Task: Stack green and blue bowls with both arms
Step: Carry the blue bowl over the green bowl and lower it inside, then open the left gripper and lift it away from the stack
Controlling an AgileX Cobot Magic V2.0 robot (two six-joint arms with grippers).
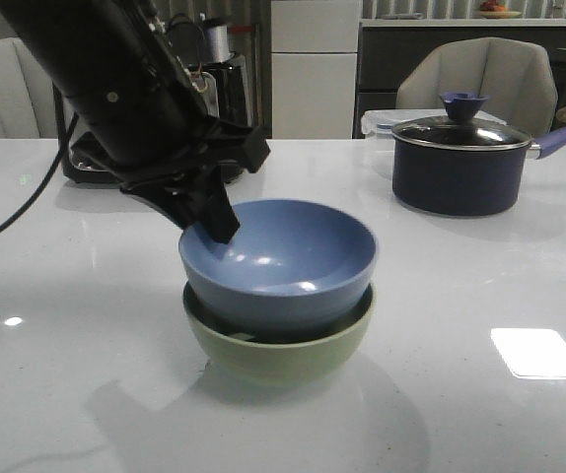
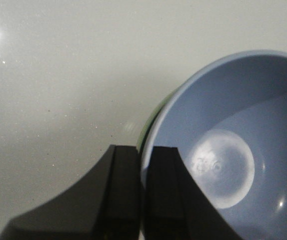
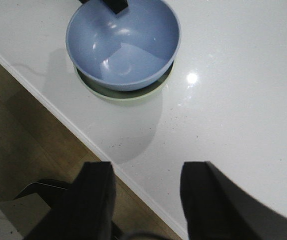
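Observation:
The dusty blue bowl (image 1: 281, 266) sits tilted inside the pale green bowl (image 1: 283, 347) at the middle of the white table. My left gripper (image 1: 219, 222) is shut on the blue bowl's left rim, one finger inside and one outside. In the left wrist view the rim (image 2: 148, 150) passes between the fingers (image 2: 163, 190), and a sliver of the green bowl (image 2: 146, 131) shows. My right gripper (image 3: 146, 180) is open and empty, over the table's edge, apart from the stacked bowls (image 3: 126, 45). It is out of the front view.
A dark navy lidded saucepan (image 1: 460, 163) stands at the back right, with a clear container (image 1: 380, 123) behind it. A black appliance (image 1: 96, 163) stands at the back left. The table's edge (image 3: 83, 137) runs close to the bowls, floor beyond it.

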